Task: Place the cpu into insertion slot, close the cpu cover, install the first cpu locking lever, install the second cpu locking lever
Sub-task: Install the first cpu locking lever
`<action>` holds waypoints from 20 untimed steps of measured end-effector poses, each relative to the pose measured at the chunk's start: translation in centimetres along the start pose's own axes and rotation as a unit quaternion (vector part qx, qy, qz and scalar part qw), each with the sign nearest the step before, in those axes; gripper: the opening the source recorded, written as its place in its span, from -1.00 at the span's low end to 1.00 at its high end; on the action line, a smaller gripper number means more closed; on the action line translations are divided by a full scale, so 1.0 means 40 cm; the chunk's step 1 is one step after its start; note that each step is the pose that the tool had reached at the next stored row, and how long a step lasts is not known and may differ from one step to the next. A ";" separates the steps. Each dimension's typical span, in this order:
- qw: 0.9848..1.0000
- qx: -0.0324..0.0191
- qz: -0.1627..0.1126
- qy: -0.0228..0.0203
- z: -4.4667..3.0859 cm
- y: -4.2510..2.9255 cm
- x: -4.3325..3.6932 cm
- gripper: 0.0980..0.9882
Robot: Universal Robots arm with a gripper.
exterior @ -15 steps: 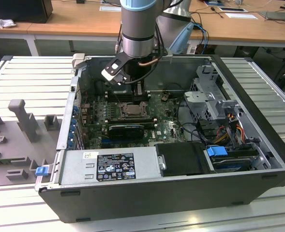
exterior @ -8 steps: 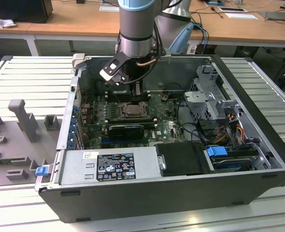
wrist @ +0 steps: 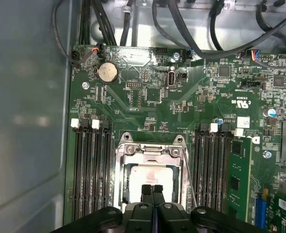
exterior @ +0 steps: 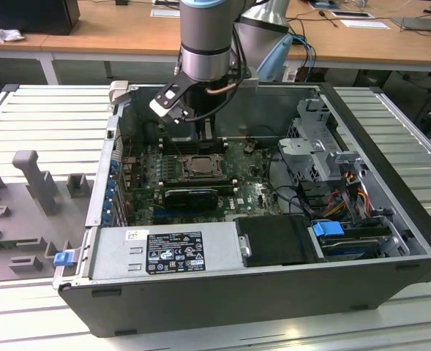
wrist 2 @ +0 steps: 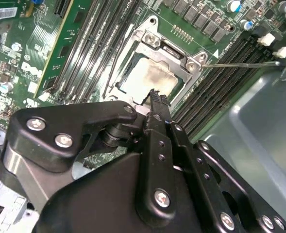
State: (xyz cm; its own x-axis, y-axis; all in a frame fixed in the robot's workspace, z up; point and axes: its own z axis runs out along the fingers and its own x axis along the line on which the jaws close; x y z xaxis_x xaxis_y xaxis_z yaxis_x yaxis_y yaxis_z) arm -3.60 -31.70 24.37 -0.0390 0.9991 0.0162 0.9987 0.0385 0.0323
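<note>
**A:** Ribbed metal table (exterior: 25,117), desks behind, open computer case (exterior: 391,241) lying on it. Contents?

**B:** Motherboard (wrist: 147,97) on the case floor. The cpu (wrist: 150,177) is seated in the insertion slot (wrist 2: 126,73), with the cpu cover (wrist: 150,150) down flat around it. The power supply (exterior: 164,252) runs along the case wall nearest the exterior camera.

**A:** Gripper?

**B:** The gripper (wrist: 152,187) has its fingers pressed together, tips over the cpu face. Contact: cannot tell. The fingers hide part of the slot, and whether the lever is latched is unclear.
</note>
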 end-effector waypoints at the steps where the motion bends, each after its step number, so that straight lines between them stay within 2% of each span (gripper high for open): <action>1: 1.000 0.000 0.000 0.000 -0.003 0.000 0.000 -0.98; 8: 1.000 0.000 0.000 0.000 -0.021 0.001 0.000 -0.98; 20: 1.000 0.000 0.000 0.000 -0.032 0.001 0.001 -0.98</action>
State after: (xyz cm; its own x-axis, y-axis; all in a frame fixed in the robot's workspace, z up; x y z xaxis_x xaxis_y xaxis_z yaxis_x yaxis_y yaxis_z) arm -3.60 -31.70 25.66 -0.0391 0.9991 0.0163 0.9987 0.0385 0.0323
